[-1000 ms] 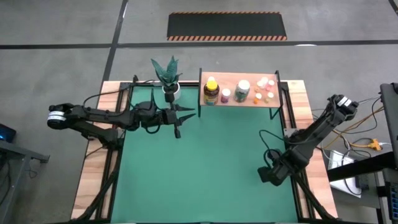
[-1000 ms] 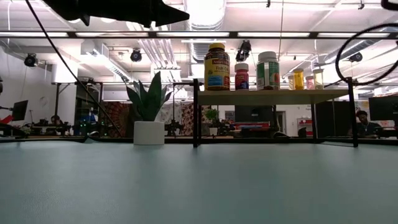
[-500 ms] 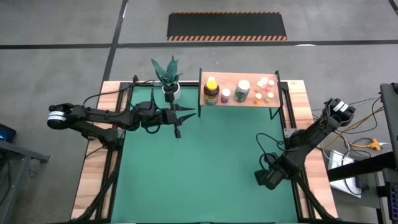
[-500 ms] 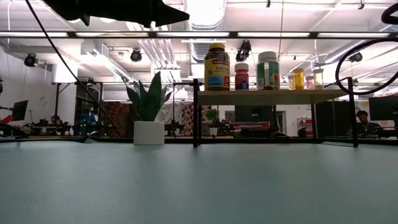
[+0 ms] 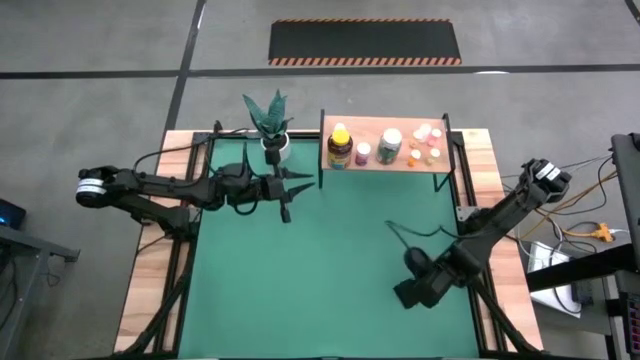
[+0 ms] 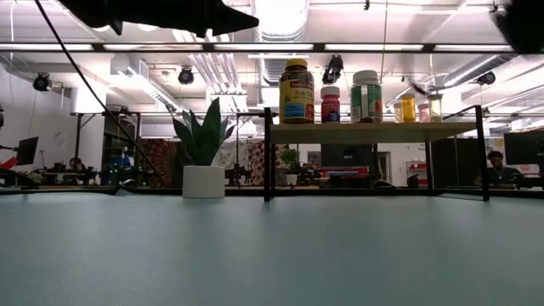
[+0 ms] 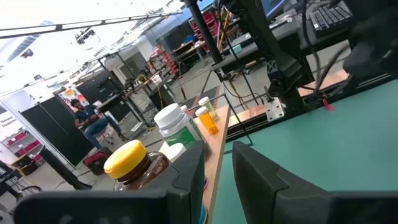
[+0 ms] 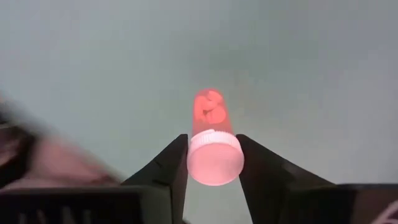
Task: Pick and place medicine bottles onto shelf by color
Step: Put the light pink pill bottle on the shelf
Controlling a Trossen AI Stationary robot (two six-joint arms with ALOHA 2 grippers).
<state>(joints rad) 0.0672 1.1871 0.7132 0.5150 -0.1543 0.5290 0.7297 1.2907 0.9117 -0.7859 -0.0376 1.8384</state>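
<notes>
A small pink bottle with a white cap (image 8: 213, 146) sits between the fingers of my right gripper (image 8: 213, 163), which is shut on it over the near right of the green mat (image 5: 412, 288); from above, the gripper hides the bottle. On the shelf (image 5: 444, 162) at the far edge stand several medicine bottles: an amber one with a yellow cap (image 5: 340, 146), a pink one (image 5: 363, 152), a greenish one (image 5: 390, 146) and small ones (image 5: 426, 142). My left gripper (image 5: 300, 188) hovers left of the shelf with a narrow gap, holding nothing (image 7: 217, 177). My right gripper pinches the bottle's white cap (image 8: 214, 167) between its two fingers, one on each side. The fingers come from above and point down, and the bottle's body points away below them. Whether its base rests on the mat I cannot tell.
A white pot with a green plant (image 5: 272, 140) stands just left of the shelf, close behind my left gripper. The shelf's black legs (image 6: 269, 153) rise from the mat's far edge. Wide bare mat (image 5: 320, 270) lies between the arms. People sit in the room behind.
My right gripper has moved toward the table's left and near edges, farther onto the mat. My left arm has kept still.
</notes>
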